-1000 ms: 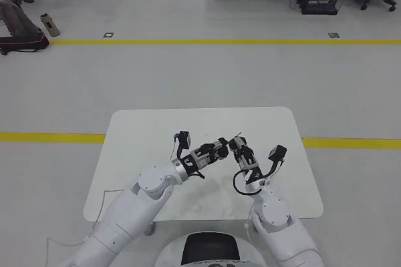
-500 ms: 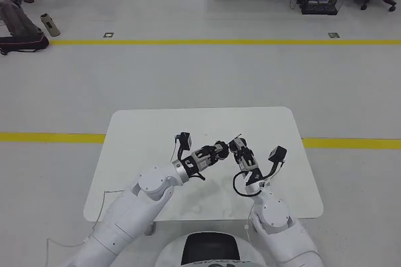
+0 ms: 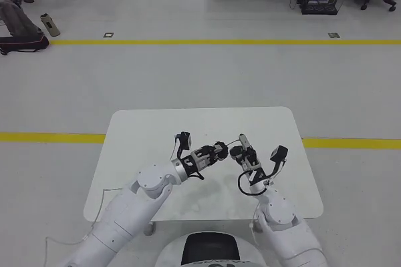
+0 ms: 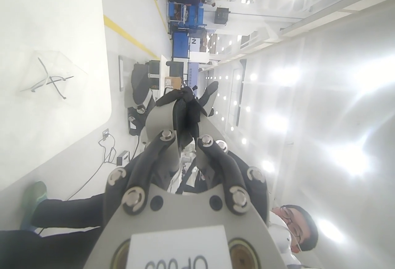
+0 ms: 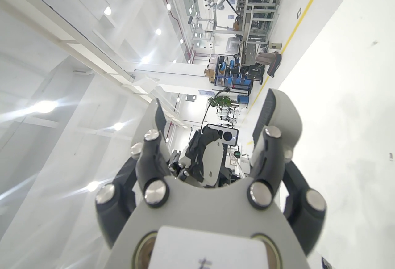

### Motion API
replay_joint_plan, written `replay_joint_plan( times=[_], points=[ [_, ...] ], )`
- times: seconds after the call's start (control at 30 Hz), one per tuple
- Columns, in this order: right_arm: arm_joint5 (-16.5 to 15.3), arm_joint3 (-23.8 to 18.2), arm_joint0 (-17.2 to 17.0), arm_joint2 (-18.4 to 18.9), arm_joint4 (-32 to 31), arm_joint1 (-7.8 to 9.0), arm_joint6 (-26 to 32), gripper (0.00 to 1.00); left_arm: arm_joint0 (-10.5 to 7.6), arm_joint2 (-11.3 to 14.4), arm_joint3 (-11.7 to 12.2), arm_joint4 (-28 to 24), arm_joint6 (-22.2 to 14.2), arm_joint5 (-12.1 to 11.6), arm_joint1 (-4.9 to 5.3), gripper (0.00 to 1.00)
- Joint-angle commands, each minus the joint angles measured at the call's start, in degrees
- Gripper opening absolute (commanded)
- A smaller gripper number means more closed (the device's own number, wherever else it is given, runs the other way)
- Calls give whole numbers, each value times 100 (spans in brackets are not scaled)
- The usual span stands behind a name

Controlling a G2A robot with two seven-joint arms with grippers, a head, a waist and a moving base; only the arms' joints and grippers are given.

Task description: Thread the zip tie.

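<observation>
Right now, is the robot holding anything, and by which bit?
The left gripper is pinched shut on something thin and dark, likely the zip tie; which part cannot be told. The right gripper is open, holding nothing.

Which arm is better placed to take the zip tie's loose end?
Right. The right gripper is open and empty, facing the left gripper, which looks shut on the zip tie and probably should just hold it.
</observation>
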Motion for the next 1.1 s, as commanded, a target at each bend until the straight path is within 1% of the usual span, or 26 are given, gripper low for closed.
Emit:
replay_joint_plan(
  times=[0.0,0.07,0.33,0.4,0.53,0.57,0.63,0.67,0.7,0.8,0.83,0.87,0.9,0.97,1.07],
  points=[
    [202,7,34,130,199,38,441,100,-24,-27,31,1,-71,142,16,0],
    [217,10,37,156,210,44,474,100,-50,-33,53,56,-69,249,24,0],
    [217,10,37,156,210,44,474,100,-43,-13,33,57,-30,241,20,0],
    [351,99,59,201,497,50,636,100,-73,-29,3,-7,-127,208,22,0],
    [411,316,100,587,1061,140,1587,100,-62,-270,5,-237,-686,179,95,0],
    [487,357,98,712,1287,177,2047,100,-31,-354,1,-374,-942,167,122,0],
    [602,401,102,925,1596,232,2623,100,4,-487,38,-577,-1283,163,160,0],
    [719,426,118,1028,1769,269,3070,100,11,-538,62,-623,-1529,210,187,0],
    [778,464,133,1110,1844,294,3299,100,13,-584,86,-652,-1649,208,204,0],
    [968,590,218,1236,1997,351,3811,100,-15,-634,161,-655,-2011,252,245,0],
    [1019,625,252,1236,2020,364,3965,100,-32,-635,179,-644,-2078,251,253,0],
    [1078,663,300,1218,2082,376,4215,100,-55,-619,194,-606,-2171,253,260,0],
    [1141,752,364,1237,2159,398,4501,100,-93,-589,255,-566,-2294,313,269,0],
    [1143,773,377,1250,2160,403,4530,100,-189,-555,306,-350,-2317,362,284,0],
    [1143,773,377,1250,2160,403,4530,100,-200,-548,310,-323,-2328,364,286,0]
  ],
)
